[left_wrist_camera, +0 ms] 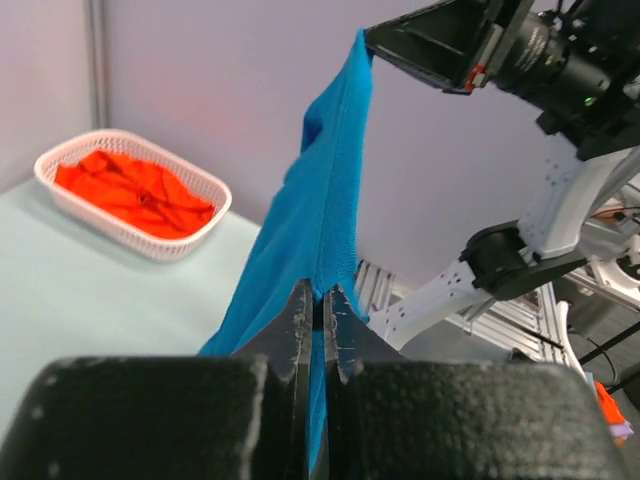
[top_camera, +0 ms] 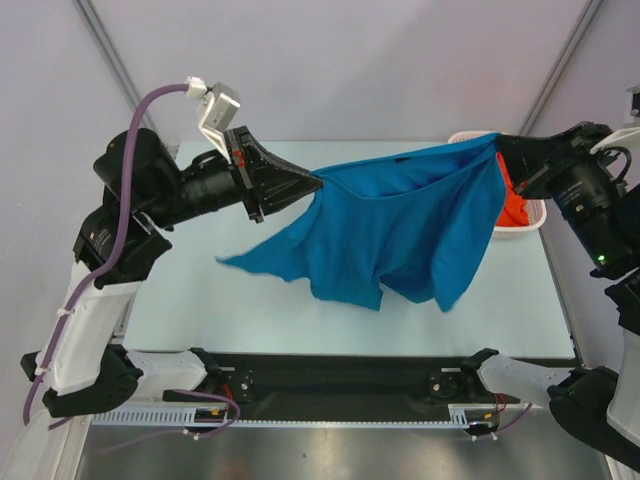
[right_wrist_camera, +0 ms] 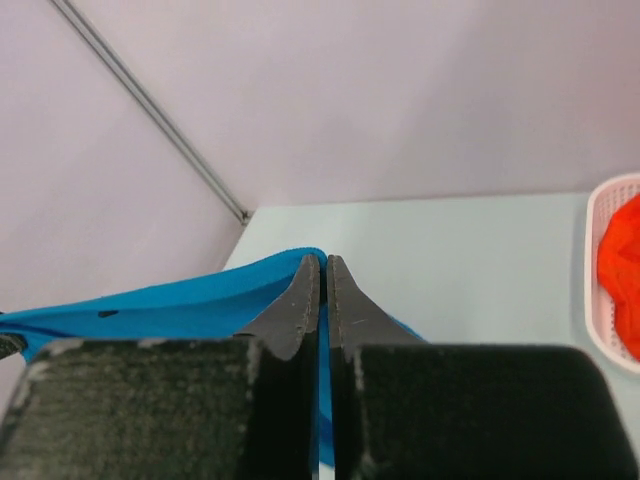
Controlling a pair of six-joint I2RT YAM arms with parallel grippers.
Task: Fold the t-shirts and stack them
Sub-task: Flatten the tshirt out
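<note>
The blue t-shirt (top_camera: 400,225) hangs spread across the middle of the top view, stretched between both claws; the left gripper (top_camera: 315,180) is pinched closed on one edge at centre left, and the right gripper (top_camera: 497,148) is clamped on the opposite edge at upper right. The lower folds droop toward the pale table (top_camera: 200,310); contact there cannot be told. The orange-red t-shirt (top_camera: 515,205) lies crumpled in the white lattice basket (top_camera: 540,215) at the right edge. The cloth looks light, limp and thin; it will likely sag and bunch wherever unsupported, so holds at corners or seams, kept taut, seem safest.
</note>
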